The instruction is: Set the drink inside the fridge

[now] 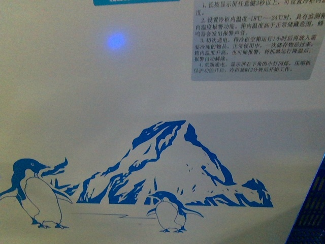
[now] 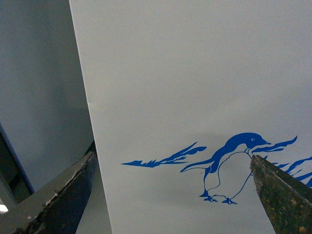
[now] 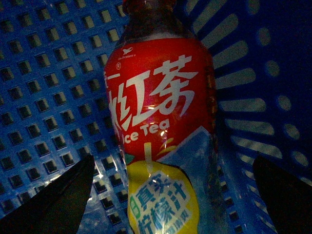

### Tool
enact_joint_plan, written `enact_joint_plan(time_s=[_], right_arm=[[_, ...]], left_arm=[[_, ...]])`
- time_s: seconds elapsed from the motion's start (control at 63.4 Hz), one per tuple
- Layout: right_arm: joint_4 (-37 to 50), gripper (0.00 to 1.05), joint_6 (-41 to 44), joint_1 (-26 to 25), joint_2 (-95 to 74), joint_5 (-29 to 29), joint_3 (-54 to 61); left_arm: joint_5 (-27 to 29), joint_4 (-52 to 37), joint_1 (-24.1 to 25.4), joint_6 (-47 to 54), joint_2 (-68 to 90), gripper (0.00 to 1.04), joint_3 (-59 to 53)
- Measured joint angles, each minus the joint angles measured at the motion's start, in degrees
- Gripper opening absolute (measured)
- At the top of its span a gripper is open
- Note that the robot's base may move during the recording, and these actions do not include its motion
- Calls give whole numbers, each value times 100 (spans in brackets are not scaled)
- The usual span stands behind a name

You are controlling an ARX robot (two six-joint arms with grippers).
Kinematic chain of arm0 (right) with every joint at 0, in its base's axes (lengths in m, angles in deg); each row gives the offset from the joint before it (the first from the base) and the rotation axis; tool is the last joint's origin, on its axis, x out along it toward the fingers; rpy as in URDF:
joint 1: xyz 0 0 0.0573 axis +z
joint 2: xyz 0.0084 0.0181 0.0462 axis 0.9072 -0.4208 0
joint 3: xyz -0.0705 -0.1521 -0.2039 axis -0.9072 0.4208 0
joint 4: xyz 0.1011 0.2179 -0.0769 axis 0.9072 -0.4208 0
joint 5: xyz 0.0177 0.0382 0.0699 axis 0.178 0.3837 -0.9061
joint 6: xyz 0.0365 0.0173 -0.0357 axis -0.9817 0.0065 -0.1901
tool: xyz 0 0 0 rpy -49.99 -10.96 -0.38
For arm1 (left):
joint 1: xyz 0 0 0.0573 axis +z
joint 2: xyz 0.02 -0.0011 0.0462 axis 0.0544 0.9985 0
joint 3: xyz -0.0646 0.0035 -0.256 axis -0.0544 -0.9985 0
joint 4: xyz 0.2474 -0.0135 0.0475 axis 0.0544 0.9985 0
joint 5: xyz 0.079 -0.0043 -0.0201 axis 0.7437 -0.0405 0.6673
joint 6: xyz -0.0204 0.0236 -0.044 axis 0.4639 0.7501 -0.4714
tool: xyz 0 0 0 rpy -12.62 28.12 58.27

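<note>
Front view: the fridge [image 1: 101, 101] fills the frame, its white front panel seen close up. A blue mountain [image 1: 172, 162] print sits just below centre, w/ a big penguin [image 1: 38, 195] at 8 o'clock and a small penguin [image 1: 170, 211] at 6 o'clock. A blue light spot [image 1: 116, 40] glows at 11 o'clock. A grey info sticker [image 1: 256, 38] w/ Chinese text is at 1 o'clock. A strip of blue perforated plastic [image 1: 311, 213] shows at 5 o'clock.

Left wrist view: the left gripper [image 2: 171, 157] faces the same white panel. Its fingers [image 2: 63, 195] are spread wide, holding nothing. A grey surface [image 2: 39, 87] lies past the panel's edge.

Right wrist view, dim: the drink [image 3: 161, 112], red label w/ white characters and "Ice Tea", is inside a blue basket [image 3: 48, 97] w/ square holes. The right gripper [image 3: 173, 158] has one finger each side of the bottle w/ a gap at both sides, so it is released and not gripping.
</note>
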Motion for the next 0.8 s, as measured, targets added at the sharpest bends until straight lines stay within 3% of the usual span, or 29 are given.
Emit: enact_joint_plan(time_s=[0.773, 0.805], right_arm=[[-378, 97, -186, 42, -968, 125, -914], [-376, 93, -212, 44, -968, 85, -911]], left_arm=[[0, 0, 0, 0, 0, 97, 0], [0, 0, 0, 0, 0, 97, 0]])
